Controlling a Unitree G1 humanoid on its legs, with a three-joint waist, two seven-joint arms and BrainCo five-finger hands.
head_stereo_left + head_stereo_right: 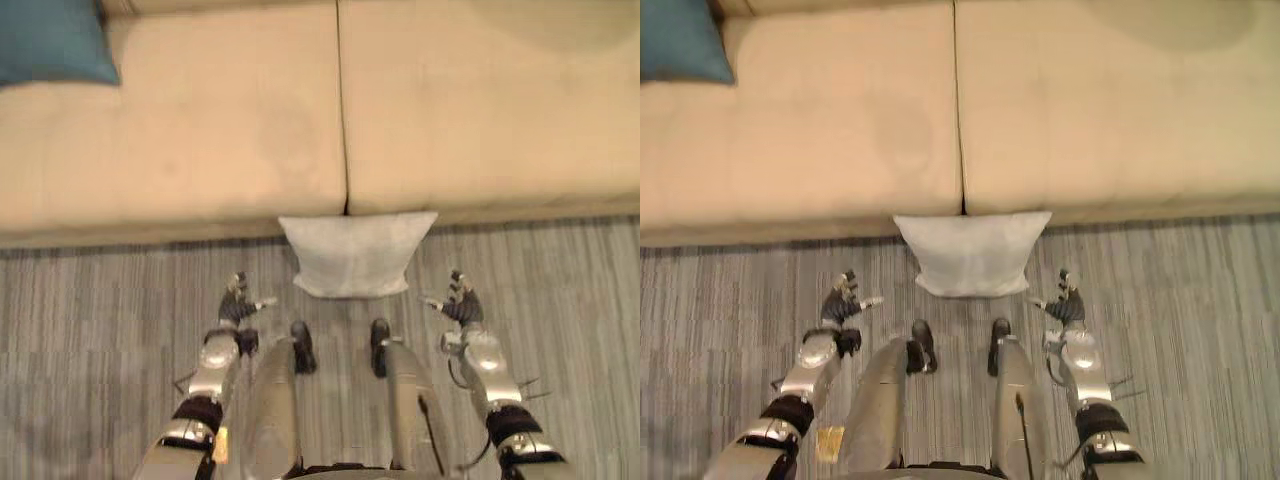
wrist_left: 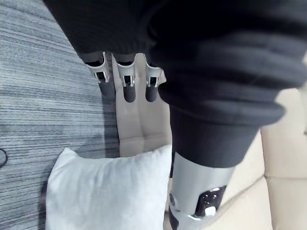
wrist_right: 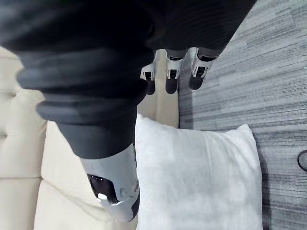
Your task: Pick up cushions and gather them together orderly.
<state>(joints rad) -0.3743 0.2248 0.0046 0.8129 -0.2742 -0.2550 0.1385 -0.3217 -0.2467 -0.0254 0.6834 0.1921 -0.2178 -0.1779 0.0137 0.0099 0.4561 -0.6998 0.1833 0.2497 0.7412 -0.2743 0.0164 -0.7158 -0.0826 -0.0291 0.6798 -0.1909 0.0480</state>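
Cushions are seen in two places. A white cushion (image 1: 357,255) is propped on the grey striped carpet (image 1: 100,300) against the front of the beige sofa (image 1: 200,130), just below the seam between its two seats. A teal cushion (image 1: 50,40) is laid on the sofa seat at about 10 o'clock in the head view, well apart from the white one. The left hand (image 1: 238,300) is held over the carpet at 8 o'clock of the white cushion, and the right hand (image 1: 458,300) at 4 o'clock. Both are kept apart from it, with fingers straight and relaxed and nothing held. The step in hand is judged to be the approach to the white cushion, with no gathering yet done. For the next move, both hands would need to be brought forward and inward until the cushion's side edges are clasped. It could then be lifted and set beside the teal cushion.
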